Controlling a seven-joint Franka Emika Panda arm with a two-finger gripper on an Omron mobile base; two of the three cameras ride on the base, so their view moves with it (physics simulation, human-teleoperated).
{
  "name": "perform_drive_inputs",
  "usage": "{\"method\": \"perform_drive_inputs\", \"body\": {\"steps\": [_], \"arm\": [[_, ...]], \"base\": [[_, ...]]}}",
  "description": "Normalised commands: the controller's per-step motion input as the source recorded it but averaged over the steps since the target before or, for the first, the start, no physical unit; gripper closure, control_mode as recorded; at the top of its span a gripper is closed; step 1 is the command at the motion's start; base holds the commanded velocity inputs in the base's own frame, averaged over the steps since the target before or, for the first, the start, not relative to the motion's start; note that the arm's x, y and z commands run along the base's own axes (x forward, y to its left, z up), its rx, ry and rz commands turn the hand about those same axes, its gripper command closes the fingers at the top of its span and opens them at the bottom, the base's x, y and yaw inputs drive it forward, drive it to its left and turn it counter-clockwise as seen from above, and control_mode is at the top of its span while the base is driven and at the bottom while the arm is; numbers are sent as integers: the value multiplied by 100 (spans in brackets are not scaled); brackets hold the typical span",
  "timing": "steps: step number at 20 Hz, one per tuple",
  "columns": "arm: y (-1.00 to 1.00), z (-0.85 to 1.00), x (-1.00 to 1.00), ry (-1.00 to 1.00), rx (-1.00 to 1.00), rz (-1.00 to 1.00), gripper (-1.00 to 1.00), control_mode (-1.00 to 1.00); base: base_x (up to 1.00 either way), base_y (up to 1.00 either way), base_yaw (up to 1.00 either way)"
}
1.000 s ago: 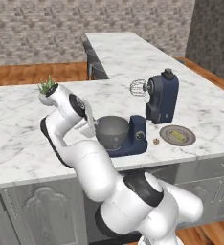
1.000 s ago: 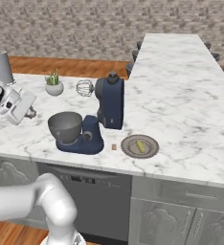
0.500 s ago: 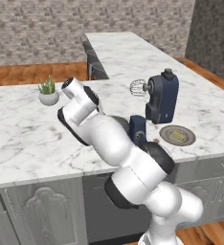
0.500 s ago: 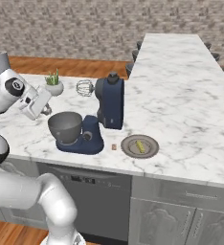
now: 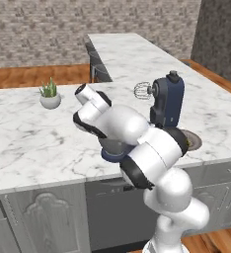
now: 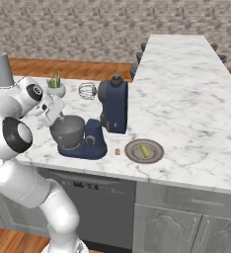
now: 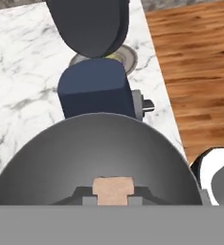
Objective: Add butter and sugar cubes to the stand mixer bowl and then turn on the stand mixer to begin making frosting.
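The navy stand mixer (image 6: 113, 105) stands on the marble counter with its head tilted back and its whisk (image 6: 87, 90) in the air. The dull-grey stand mixer bowl (image 6: 68, 131) sits on its base. My gripper (image 6: 57, 114) hangs just over the bowl's left rim, shut on a tan sugar cube (image 7: 113, 190), with the bowl (image 7: 99, 153) open right beneath it. A yellow stick of butter (image 6: 144, 149) lies on the flat grey plate (image 6: 156, 154). Another sugar cube (image 6: 117, 152) lies on the counter beside the plate. In the left base view my arm hides the bowl; the mixer (image 5: 167, 101) rises behind it.
A small potted plant (image 6: 55, 86) stands behind the mixer, and a grey cylinder (image 6: 2, 69) stands at the far left. The counter's front edge runs just in front of the mixer base (image 6: 88, 147). A wood floor (image 7: 195, 72) lies below the edge.
My arm has swung in from the left towards the mixer, carrying the hand with the sugar cube over the bowl. The mixer, plate and butter have stayed put.
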Motion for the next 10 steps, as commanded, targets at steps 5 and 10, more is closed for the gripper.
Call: {"method": "perform_drive_inputs", "body": {"steps": [5,10], "arm": [[-11,-44,30,6,3,0,100,-100],[0,-40,28,6,2,0,100,-100]], "base": [[0,0,0],[0,0,0]]}}
